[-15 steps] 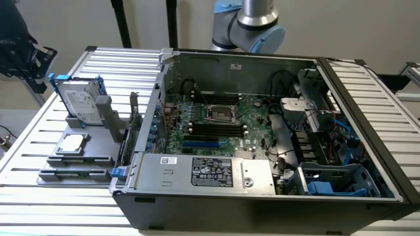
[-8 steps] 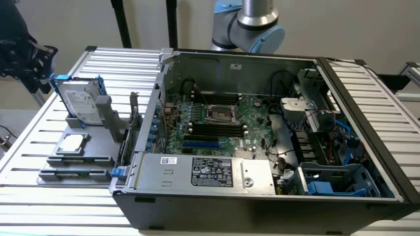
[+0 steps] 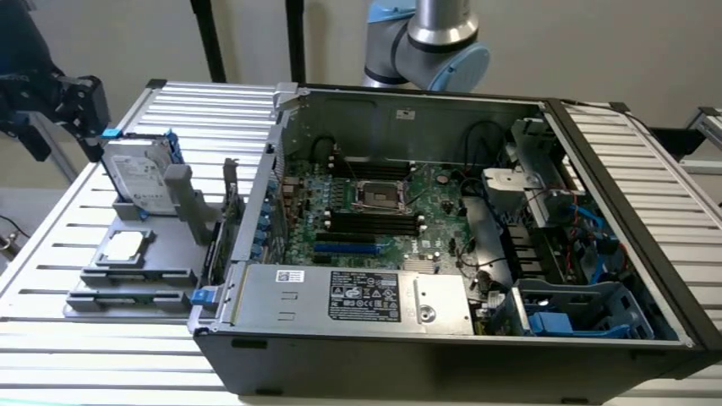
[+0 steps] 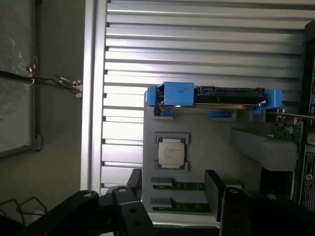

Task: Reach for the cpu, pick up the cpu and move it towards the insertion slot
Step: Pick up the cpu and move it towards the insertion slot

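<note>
**Q:** Pincer state?
**A:** Pincer [image 4: 173, 189] spread wide, holding nothing, clear of the cpu [image 3: 124, 247].
**Q:** Where is the cpu?
**A:** Flat in the grey fixture [image 3: 135, 277] on the slatted surface [image 3: 68, 355], at the exterior view's left of the open computer case [image 3: 451, 355], just beside the upright hard drive [image 3: 141, 173]. Insertion slot [image 3: 378, 196] well apart, on the motherboard.

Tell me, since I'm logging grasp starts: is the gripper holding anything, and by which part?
Nothing is held. The gripper has its jaws apart and empty; the cpu lies flat in its grey holder, untouched.
</note>
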{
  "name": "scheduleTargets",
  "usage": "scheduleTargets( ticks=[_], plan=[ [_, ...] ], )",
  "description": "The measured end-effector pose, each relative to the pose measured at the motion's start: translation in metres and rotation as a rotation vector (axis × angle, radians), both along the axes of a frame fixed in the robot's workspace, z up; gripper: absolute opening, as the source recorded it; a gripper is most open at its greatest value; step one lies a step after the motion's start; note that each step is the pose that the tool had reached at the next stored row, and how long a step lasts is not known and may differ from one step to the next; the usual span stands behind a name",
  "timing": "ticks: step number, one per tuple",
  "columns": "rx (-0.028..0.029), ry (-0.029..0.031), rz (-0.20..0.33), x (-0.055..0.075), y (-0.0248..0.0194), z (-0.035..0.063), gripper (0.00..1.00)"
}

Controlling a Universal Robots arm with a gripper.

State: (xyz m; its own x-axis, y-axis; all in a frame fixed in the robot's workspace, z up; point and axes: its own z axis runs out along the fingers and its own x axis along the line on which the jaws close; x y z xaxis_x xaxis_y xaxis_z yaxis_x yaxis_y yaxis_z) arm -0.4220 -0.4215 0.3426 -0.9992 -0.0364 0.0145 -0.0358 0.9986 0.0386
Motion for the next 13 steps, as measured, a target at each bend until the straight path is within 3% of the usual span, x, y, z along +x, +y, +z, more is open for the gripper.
scheduleTargets(
  ticks=[1,13],
  plan=[
    [0.0001,-0.0001,0.0,0.0,0.0,-0.0018,0.65],
    [0.0,-0.0001,0.0,0.001,0.0,-0.0236,0.65]
  ],
)
